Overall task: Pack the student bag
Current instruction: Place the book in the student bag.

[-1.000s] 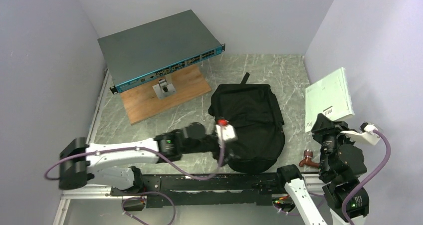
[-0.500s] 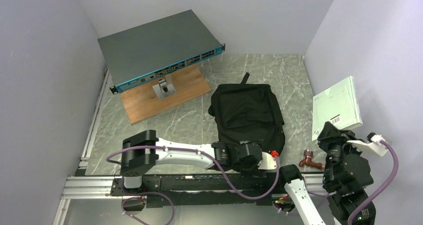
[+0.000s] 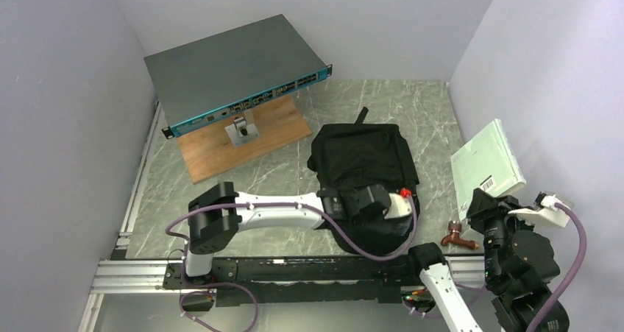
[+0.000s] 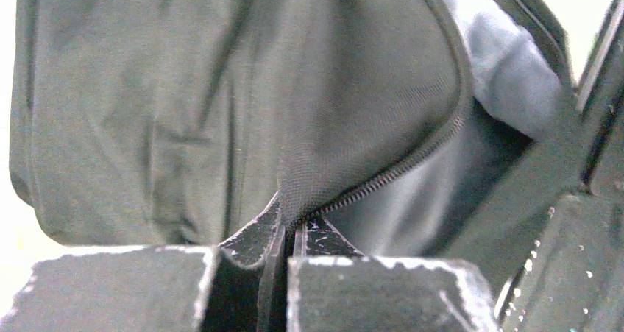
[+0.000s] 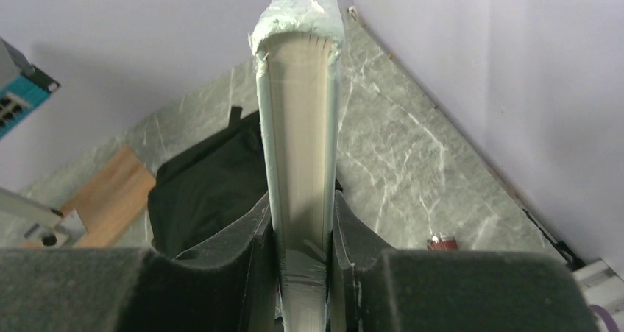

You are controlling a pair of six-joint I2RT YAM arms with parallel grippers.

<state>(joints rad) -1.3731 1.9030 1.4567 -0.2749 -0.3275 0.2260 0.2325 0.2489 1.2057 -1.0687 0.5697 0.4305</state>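
Observation:
The student bag (image 3: 364, 159) is a black fabric backpack lying flat mid-table, top loop pointing away. My left gripper (image 3: 408, 210) reaches over the middle of its near half. In the left wrist view that gripper (image 4: 294, 232) is shut on the bag's zipper edge, pinching the fabric flap (image 4: 353, 126), and the pale lining (image 4: 508, 74) shows in the gap behind. My right gripper (image 3: 487, 205) hangs at the right of the table, shut on a pale green book (image 3: 488, 159). The right wrist view shows the book (image 5: 298, 126) upright between the fingers (image 5: 246, 236), with the bag (image 5: 206, 192) beyond it.
A flat grey network switch (image 3: 232, 71) rests on a wooden board (image 3: 243, 144) at the back left. A small reddish-brown object (image 3: 456, 235) lies on the marble near the right arm. Walls close in the left, back and right sides.
My left arm shifted rightward over the bag's near half and closed on the zipper fabric. The right gripper shifted slightly, still holding the book.

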